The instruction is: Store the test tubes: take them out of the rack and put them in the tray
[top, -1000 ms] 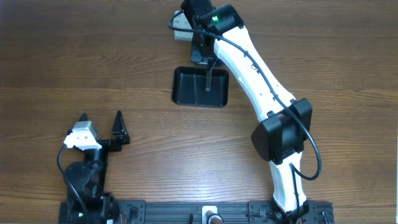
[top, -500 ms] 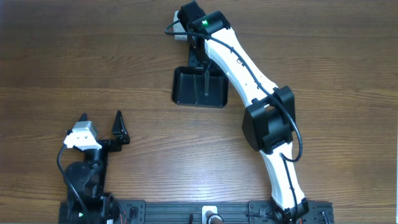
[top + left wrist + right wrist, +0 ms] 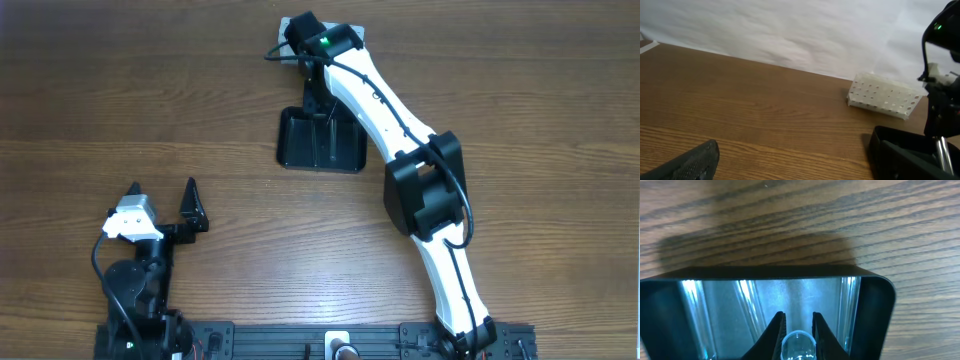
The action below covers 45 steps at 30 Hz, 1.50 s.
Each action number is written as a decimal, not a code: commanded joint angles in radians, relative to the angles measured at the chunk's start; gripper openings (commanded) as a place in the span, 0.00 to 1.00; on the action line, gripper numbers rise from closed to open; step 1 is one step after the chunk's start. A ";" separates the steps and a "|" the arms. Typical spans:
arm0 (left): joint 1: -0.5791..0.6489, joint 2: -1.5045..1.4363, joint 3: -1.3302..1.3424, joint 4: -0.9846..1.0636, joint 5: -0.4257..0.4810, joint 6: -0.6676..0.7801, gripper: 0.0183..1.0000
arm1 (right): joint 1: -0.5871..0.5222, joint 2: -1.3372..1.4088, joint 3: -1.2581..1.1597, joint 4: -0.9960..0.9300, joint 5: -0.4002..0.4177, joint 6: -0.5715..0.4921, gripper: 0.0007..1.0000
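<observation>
My right gripper is shut on a clear test tube, held upright over the far end of the black tray. Several clear tubes lie on the tray's floor. From above, the right gripper hangs at the tray's far rim, and the arm hides most of the white rack behind it. The left wrist view has the rack lying past the tray, with the held tube above the tray. My left gripper rests open at the near left.
Bare wooden tabletop stretches around the tray and rack. The arm bases and a black rail run along the near edge. A white backdrop stands behind the table.
The right arm's elbow swung left and its wrist came down, while the gripper kept the tube over the tray's far end. The left arm stayed still.
</observation>
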 commanded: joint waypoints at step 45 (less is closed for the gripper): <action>0.001 -0.007 -0.005 -0.003 -0.004 0.014 1.00 | -0.001 0.085 0.005 0.026 0.010 0.014 0.29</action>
